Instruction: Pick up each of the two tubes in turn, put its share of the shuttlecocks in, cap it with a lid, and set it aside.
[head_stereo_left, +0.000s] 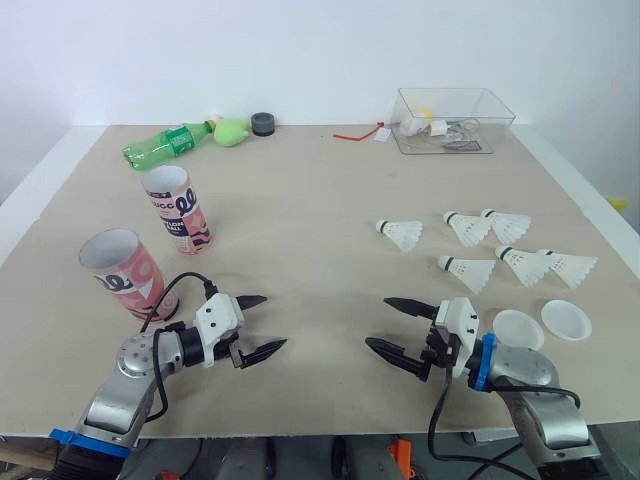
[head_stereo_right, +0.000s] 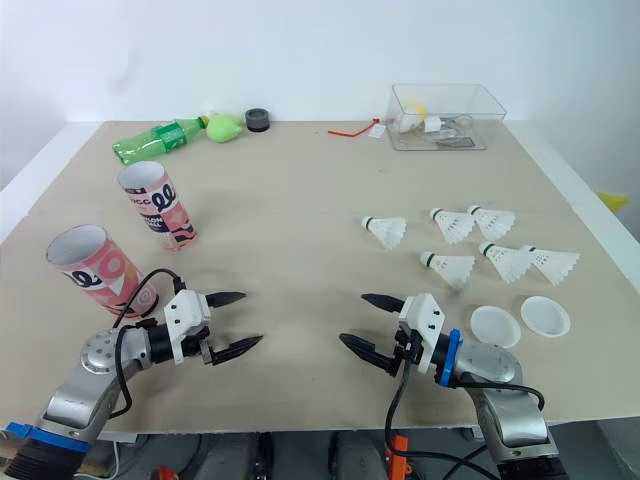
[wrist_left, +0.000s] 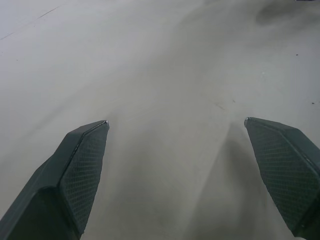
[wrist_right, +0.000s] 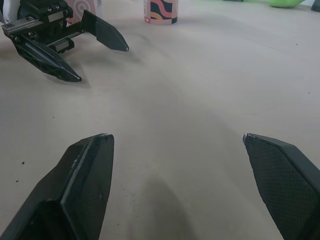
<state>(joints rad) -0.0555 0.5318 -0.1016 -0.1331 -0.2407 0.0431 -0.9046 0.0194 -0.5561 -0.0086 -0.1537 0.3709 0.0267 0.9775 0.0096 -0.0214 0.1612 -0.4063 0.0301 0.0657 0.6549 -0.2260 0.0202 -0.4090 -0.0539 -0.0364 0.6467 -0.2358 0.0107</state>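
Left tool (head_stereo_left: 275, 320) and right tool (head_stereo_left: 376, 321) both spread wide, empty, low over the near edge of the bench (head_stereo_left: 320, 220), tips facing each other. Two tubes at left: near tube (head_stereo_left: 125, 275) just beside the left arm, far tube (head_stereo_left: 178, 210) beyond it. Both stand on end, long axis upright, open mouths up. Six shuttlecocks (head_stereo_left: 468, 270) lie on their sides at right, cork heads pointing left, skirts right. Two white lids (head_stereo_left: 518, 328) sit side by side, near right. Bench top beige, white wall behind. Green bottle (head_stereo_left: 165, 145) lies far left, clear box (head_stereo_left: 450, 120) far right.
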